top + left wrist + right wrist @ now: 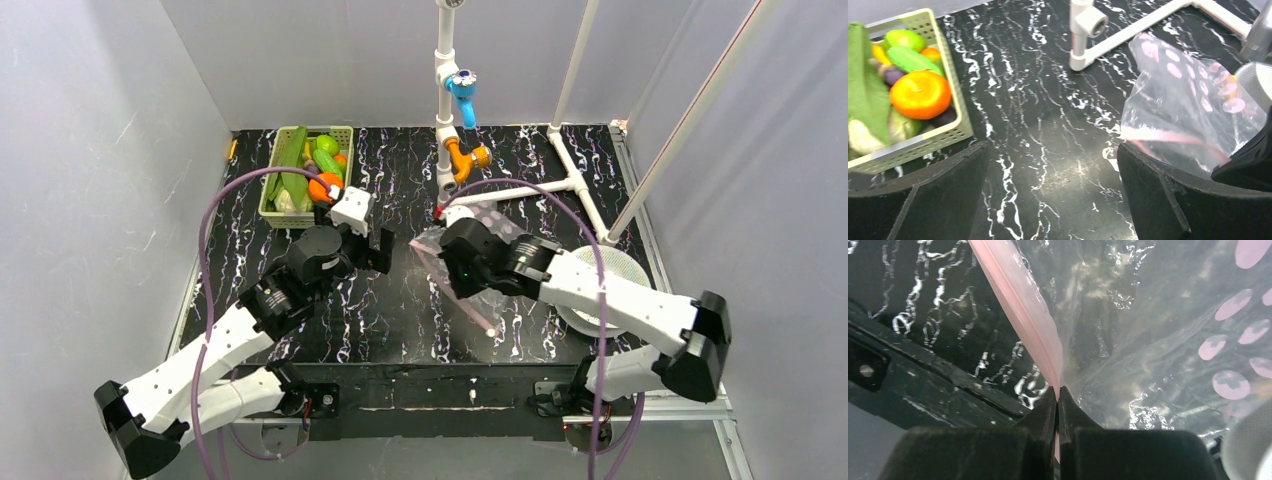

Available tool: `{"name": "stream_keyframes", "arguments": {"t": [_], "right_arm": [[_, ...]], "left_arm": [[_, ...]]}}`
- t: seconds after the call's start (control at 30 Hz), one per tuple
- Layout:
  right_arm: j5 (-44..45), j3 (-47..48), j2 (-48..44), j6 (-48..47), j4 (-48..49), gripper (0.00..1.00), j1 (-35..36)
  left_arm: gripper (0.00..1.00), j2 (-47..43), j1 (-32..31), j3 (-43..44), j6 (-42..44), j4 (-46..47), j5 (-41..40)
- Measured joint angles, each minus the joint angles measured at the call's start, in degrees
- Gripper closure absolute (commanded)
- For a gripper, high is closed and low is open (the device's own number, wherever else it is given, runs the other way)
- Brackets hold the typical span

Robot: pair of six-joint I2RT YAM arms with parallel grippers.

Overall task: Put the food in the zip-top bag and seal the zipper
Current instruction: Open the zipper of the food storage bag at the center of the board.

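Food [310,165] sits heaped in the green basket [345,132] at the far left of the table [390,310]. From above, none of it is in the bag [478,305], which slumps near the middle, well apart from the basket. The left gripper [360,238] hovers between the two. The right gripper [452,275] is down on the bag's left edge, over the zipper [425,253].

From the left wrist, the left jaws stand wide apart with nothing between them. The basket lies to the left, with an orange [920,94] on top and green pieces round it. The bag is crumpled to the right, its pink strip sagging along one edge.

From the right wrist, the right jaws are pinched flat on the zipper, and clear film billows away to the right.

I reckon the bag is feather-light, limp and slippery. The strip is its only firm part, so that is the place to hold it. The toys look light and hard. The round orange could squirt out of the fingers, so it wants gripping across its widest part.
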Motion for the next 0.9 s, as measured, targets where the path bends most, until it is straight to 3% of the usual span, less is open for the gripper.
{"name": "stream_keyframes", "arguments": {"t": [0.13,0.3,0.63,0.9], "right_arm": [[-4.5,-0.4,3.8,0.0,6.9,0.99,0.1],[-7.0,-1.0,3.1,0.9,13.0,0.99,0.1],[-6.6,-5.6,-1.9,2.4,15.6,0.99,0.1],[-6.4,-5.8,-4.8,2.4,15.8,0.99,0.1]], "left_arm": [[0.02,-1.9,0.9,-1.4,1.3,0.8,-4.4],[0.02,-0.7,5.8,-1.4,0.4,1.2,-3.6],[0.02,8.1,28.1,2.8,-7.8,-1.1,6.2],[0.0,25.9,45.6,18.0,-17.4,-7.6,12.9]]}}
